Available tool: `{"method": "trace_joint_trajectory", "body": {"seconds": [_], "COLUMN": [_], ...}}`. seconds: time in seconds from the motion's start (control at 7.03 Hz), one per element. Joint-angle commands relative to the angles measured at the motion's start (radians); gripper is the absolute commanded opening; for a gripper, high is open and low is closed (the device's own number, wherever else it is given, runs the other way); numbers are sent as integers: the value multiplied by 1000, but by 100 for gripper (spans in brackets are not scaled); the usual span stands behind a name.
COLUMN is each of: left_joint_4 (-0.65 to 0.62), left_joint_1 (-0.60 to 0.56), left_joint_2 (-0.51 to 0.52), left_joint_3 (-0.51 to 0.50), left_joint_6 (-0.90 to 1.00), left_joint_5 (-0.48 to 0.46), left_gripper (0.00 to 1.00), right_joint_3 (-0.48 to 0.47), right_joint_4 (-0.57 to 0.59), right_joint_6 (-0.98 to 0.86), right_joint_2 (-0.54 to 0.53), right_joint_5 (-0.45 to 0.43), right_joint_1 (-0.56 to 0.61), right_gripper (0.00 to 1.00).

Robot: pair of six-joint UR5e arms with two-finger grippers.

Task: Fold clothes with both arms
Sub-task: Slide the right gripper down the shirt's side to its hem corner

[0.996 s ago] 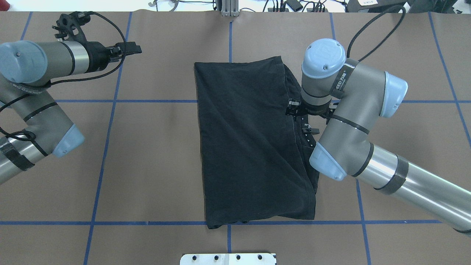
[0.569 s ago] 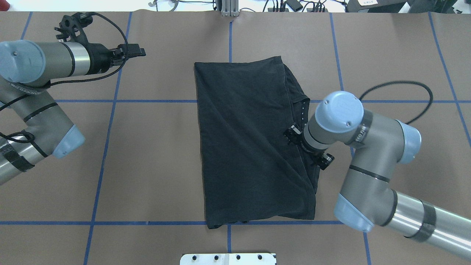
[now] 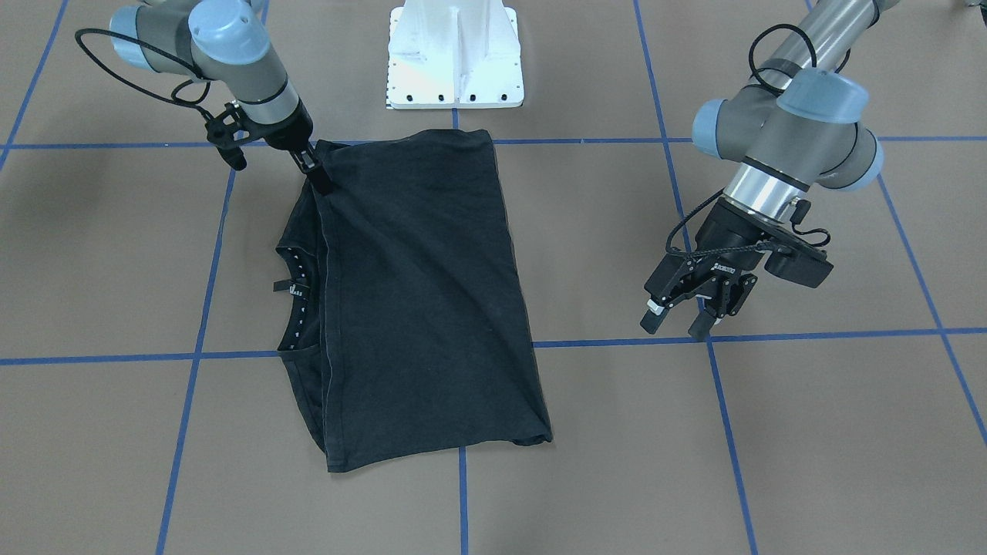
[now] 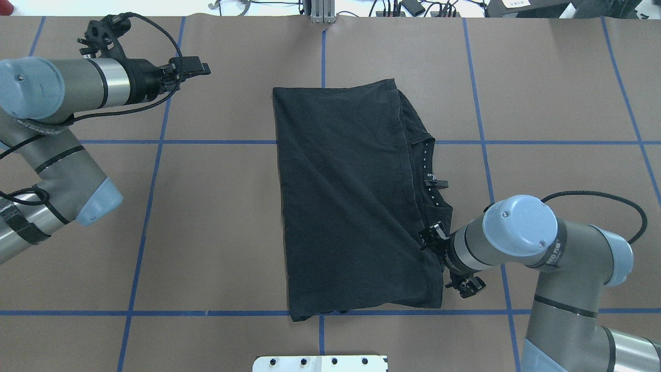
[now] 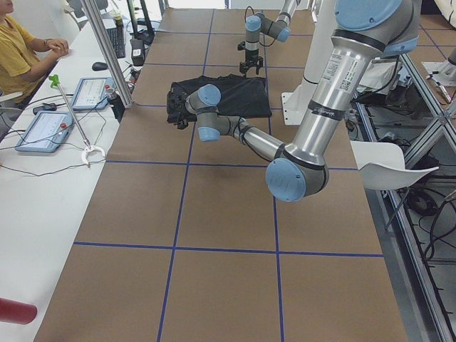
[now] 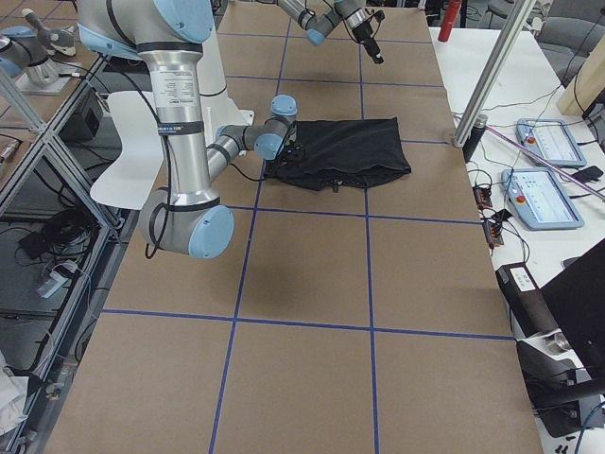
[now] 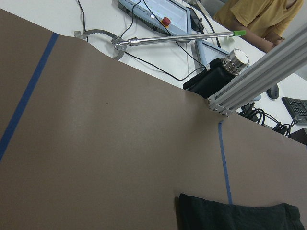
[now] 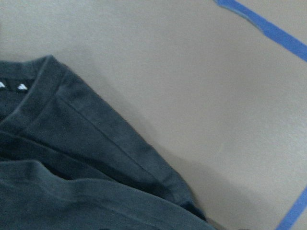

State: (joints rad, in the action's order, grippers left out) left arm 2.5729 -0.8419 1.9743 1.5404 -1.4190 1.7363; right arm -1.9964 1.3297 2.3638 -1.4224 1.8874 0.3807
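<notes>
The black T-shirt (image 4: pixel 351 196) lies folded lengthwise in the middle of the table, also in the front view (image 3: pixel 416 293). Its dotted collar (image 4: pixel 428 175) pokes out along the right edge. My right gripper (image 3: pixel 316 173) points down at the shirt's near right corner, by the base. The overhead view hides its fingers under the wrist (image 4: pixel 454 250), and I cannot tell if they are open or shut. The right wrist view shows the shirt's dotted collar and shoulder seam (image 8: pixel 72 158), and blue tape on brown paper. My left gripper (image 3: pixel 677 327) hovers open and holds nothing, far off to the shirt's left (image 4: pixel 199 68).
Blue tape lines (image 4: pixel 155 155) grid the brown table cover. The white pedestal base (image 3: pixel 455 54) stands at the near edge. Beyond the far edge stand an aluminium post (image 7: pixel 259 81), tablets and cables. A seated person (image 5: pixel 21 50) is at the side table.
My right arm has swept along the shirt's right edge from its middle toward the near corner. The left gripper has edged slightly right. The shirt has not moved.
</notes>
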Motion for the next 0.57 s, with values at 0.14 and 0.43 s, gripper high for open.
{"method": "trace_joint_trajectory", "body": {"seconds": [0.14, 0.43], "left_joint_4": [0, 0], "left_joint_1": [4, 6], "left_joint_2": [-6, -14], "left_joint_3": [4, 3], "left_joint_6": [-1, 0], "left_joint_5": [-11, -12], "left_gripper": [100, 100], "right_joint_3": [-27, -24], "right_joint_4": [-1, -1], "right_joint_6": [46, 37], "right_joint_2": [-27, -24], "right_joint_5": [-63, -63], "right_joint_1": [-91, -79], "right_gripper": [86, 82]}}
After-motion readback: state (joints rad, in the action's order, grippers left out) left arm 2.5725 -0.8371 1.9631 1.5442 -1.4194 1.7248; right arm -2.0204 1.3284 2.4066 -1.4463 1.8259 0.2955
